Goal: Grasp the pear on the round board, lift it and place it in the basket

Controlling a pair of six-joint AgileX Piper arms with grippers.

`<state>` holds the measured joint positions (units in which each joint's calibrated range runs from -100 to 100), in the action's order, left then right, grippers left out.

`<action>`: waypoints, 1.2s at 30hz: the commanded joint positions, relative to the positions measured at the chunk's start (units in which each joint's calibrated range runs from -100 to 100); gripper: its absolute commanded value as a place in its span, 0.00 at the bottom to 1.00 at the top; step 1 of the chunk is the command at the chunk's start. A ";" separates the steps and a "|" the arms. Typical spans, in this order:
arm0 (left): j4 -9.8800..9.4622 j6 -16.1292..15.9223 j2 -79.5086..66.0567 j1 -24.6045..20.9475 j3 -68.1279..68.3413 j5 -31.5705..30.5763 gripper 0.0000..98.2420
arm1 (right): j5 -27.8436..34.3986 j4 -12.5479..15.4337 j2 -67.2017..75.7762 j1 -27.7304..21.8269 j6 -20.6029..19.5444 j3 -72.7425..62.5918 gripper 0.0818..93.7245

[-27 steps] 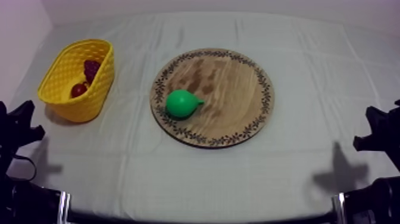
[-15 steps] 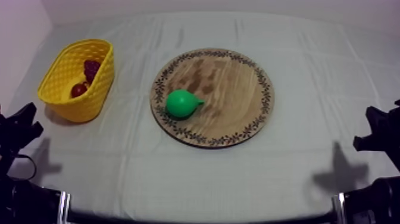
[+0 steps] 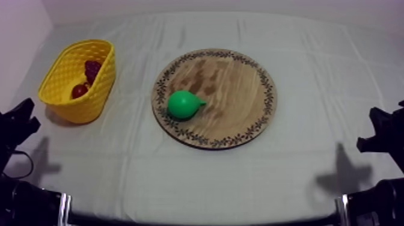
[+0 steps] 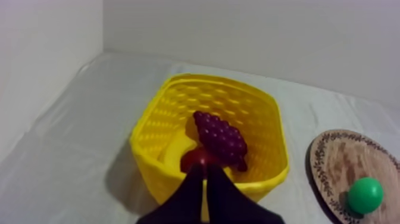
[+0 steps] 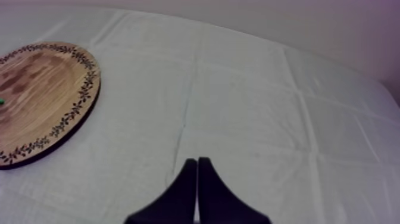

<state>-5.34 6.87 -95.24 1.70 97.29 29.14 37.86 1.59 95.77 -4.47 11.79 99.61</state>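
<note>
Lying on the left part of the round wooden board (image 3: pixel 237 84), the green pear (image 3: pixel 183 104) waits at mid-tabletop (image 3: pixel 288 180) in the view from above. The yellow basket (image 3: pixel 93 90) stands far left, well apart from it. By the look of things nothing of the job is done: pick-up, carry and drop are all left. The left end effector (image 3: pixel 24 120) and right end effector (image 3: pixel 376 132) hover at the side edges, well away from the board.

From the left wrist, that end effector's fingers (image 4: pixel 196 184) lie pressed into a narrow wedge, holding nothing, aimed at the basket's near wall. Grapes (image 4: pixel 220 137), a small red fruit (image 4: pixel 199 159) and what looks like a banana (image 4: pixel 175 146) lie inside the basket; the pear sits on the board off to the right.

From the right wrist, the right end effector is likewise closed to a thin, empty wedge over bare cloth, with the board to its left.
</note>
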 commanded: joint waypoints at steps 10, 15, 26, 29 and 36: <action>-1.09 3.64 14.33 3.55 -17.43 2.71 0.00 | -0.04 0.00 -0.01 0.03 0.00 0.05 0.00; -1.59 4.98 22.38 4.59 -28.45 7.93 0.00 | -0.04 0.00 -0.01 0.03 0.00 0.05 0.00; -1.62 3.35 38.41 9.02 -48.95 14.32 0.00 | -0.04 0.00 -0.01 0.03 0.00 0.05 0.00; -1.81 2.96 42.12 10.79 -53.26 15.18 0.00 | -0.04 0.00 -0.01 0.03 0.00 0.05 0.00; -3.16 2.95 50.67 15.99 -63.20 20.06 0.00 | -0.04 0.00 -0.01 0.03 0.00 0.05 0.00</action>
<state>-7.74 9.20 -46.78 15.95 36.95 48.25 37.78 1.59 95.77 -4.47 11.79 99.61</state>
